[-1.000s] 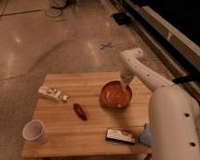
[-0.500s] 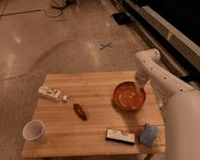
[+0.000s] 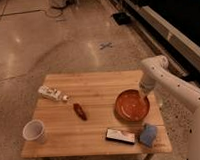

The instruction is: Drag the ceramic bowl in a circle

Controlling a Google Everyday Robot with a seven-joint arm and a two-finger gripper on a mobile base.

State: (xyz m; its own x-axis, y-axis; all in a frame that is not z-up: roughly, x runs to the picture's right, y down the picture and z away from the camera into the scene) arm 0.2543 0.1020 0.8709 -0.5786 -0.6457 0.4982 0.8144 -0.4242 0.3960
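Note:
The ceramic bowl [image 3: 131, 105], wide, shallow and orange-red with a darker rim, sits on the right part of the wooden table [image 3: 93, 85]. My gripper [image 3: 144, 94] comes down from the white arm at the right and meets the bowl's far right rim. The bowl is upright and looks empty.
A white cup [image 3: 34, 131] stands at the front left corner. A white bottle [image 3: 51, 92] lies at the left, a small dark red object [image 3: 80, 111] in the middle. A flat black-and-white pack [image 3: 120, 136] and a blue item [image 3: 148, 134] lie at the front right edge.
The bowl has slid from the table's middle toward the right and then nearer the front, with the arm moving along with it.

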